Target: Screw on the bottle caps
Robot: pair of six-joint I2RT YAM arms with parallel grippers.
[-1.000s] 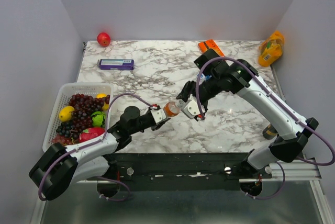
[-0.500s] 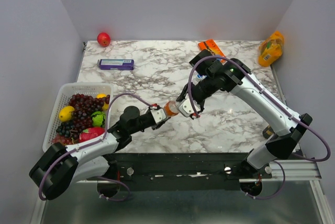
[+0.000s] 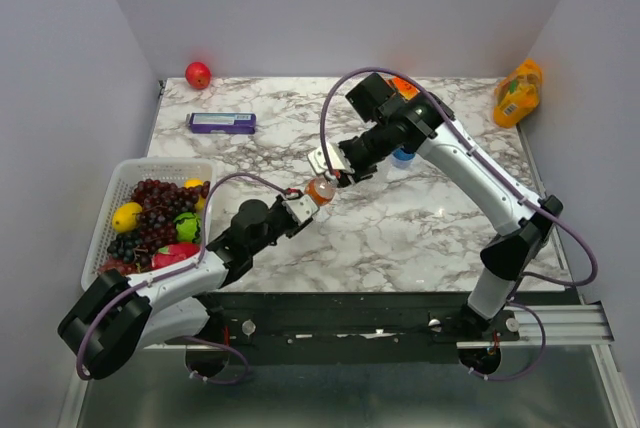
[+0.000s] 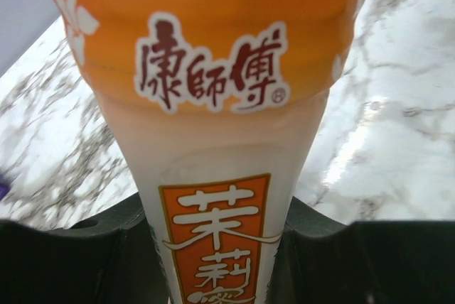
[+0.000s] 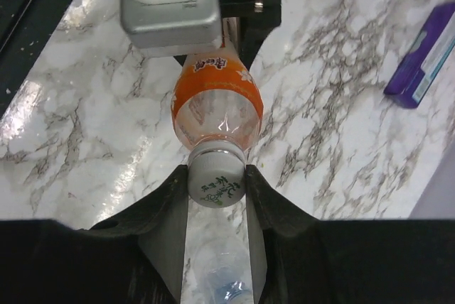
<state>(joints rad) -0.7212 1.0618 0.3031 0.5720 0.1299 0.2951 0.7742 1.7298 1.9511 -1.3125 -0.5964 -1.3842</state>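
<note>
Change: Right gripper (image 3: 329,176) has swung from the 3 o'clock side of the orange bottle (image 3: 319,191) round to its 1 o'clock end. The bottle itself has shifted a little toward 11 o'clock.
Left gripper (image 3: 306,202): nearest the bases. It is clamped round the lower body of the orange bottle, whose label fills the left wrist view between the dark fingers (image 4: 99,247).
Orange bottle: held off the marble table (image 3: 430,238), not standing on it. The base points to 7 o'clock and the neck to 1 o'clock.
Whitish cap (image 5: 215,183): seated on the bottle's neck, face-on to the right wrist camera. How far it is threaded cannot be told.
Right gripper, state: fingers (image 5: 259,197) pressed against both sides of the cap, so it appears to be grasping the cap.
Governing relation: the bottle's long axis runs from 7 to 1 o'clock, straight out from between the right jaws and roughly in line with that wrist. Judged from this, a roll of the right wrist would turn the cap while the left arm holds the body fixed.
Nearer arm: both are in contact, left on the body and right on the cap.
Beyond: a blue-topped bottle (image 3: 403,156) lies at 3 o'clock of the right gripper, and a purple box (image 3: 221,123) at 10 o'clock.
</note>
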